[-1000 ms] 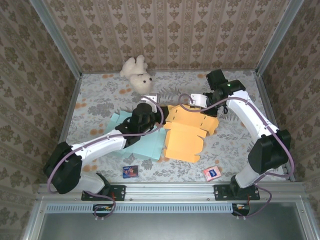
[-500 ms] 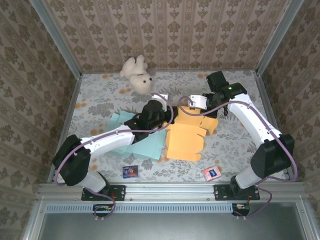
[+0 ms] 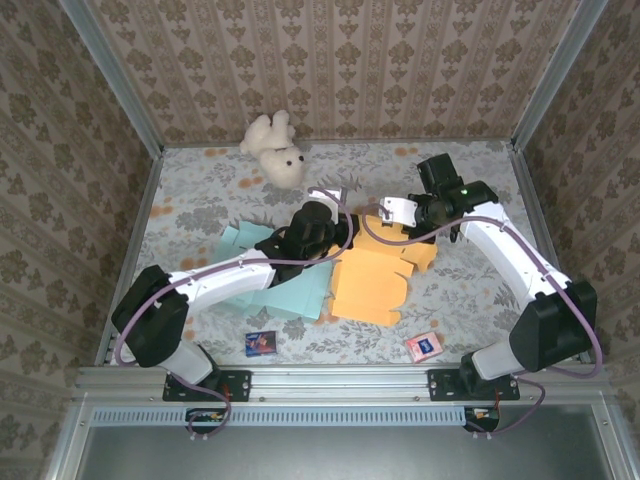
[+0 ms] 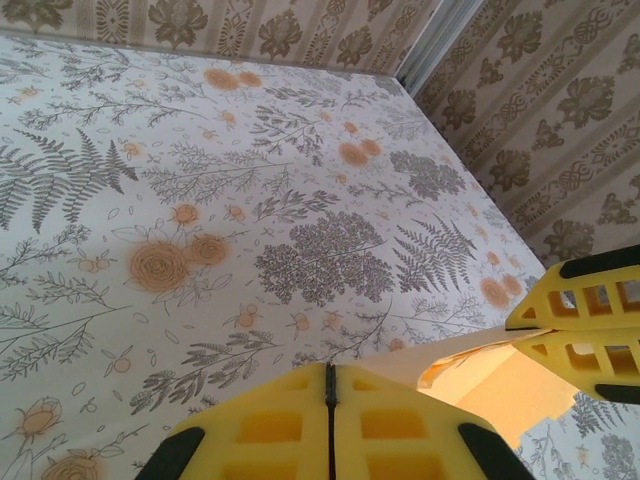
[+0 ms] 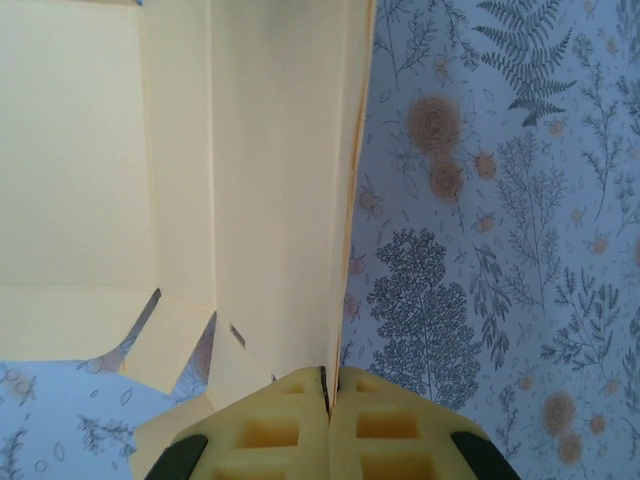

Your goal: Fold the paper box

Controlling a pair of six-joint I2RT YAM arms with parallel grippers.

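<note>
Two arms reach in over a big tabletop (image 3: 200, 205) with a flower cloth on it. The left arm (image 3: 230, 280) lies low and stretches to the middle. The right arm (image 3: 510, 250) bends in from the right.

The box (image 3: 372, 285) is an orange sheet of card, not folded up. It lies near the middle of the tabletop, a bit to the right. Its long side runs from far to near, and small flaps stick out on its right side. Its far end is by both grippers. The right gripper (image 5: 325, 378) is closed and pinches one edge of the box. That edge runs straight into the crack between its yellow fingers. The left gripper (image 4: 328, 385) is closed too, right next to that edge. I cannot tell if it has any card in it.

A teal sheet (image 3: 290, 298) lies flat just left of the box, partly under the left arm. A white bear (image 3: 277, 150) lies at the far side, well apart from the box. A blue card (image 3: 260, 342) and a red card (image 3: 423, 346) lie at the near edge. Their print is too small to read.
</note>
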